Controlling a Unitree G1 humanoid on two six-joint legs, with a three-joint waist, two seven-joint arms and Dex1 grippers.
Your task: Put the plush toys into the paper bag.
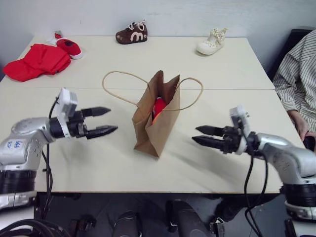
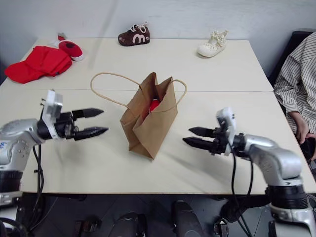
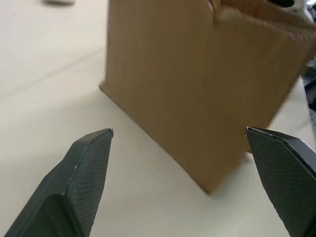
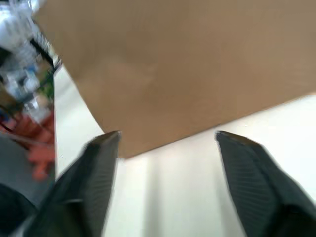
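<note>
The bag (image 1: 157, 118) stands mid-table with a red toy (image 1: 159, 106) showing inside its mouth. The left gripper (image 1: 102, 121) at nine o'clock and right gripper (image 1: 207, 137) at four both gape empty. Looks nearly done; I cannot see the orange one.

Head cameras look down over the table (image 1: 222, 168); both wrist cameras closely face the paper bag (image 3: 197, 98).
</note>
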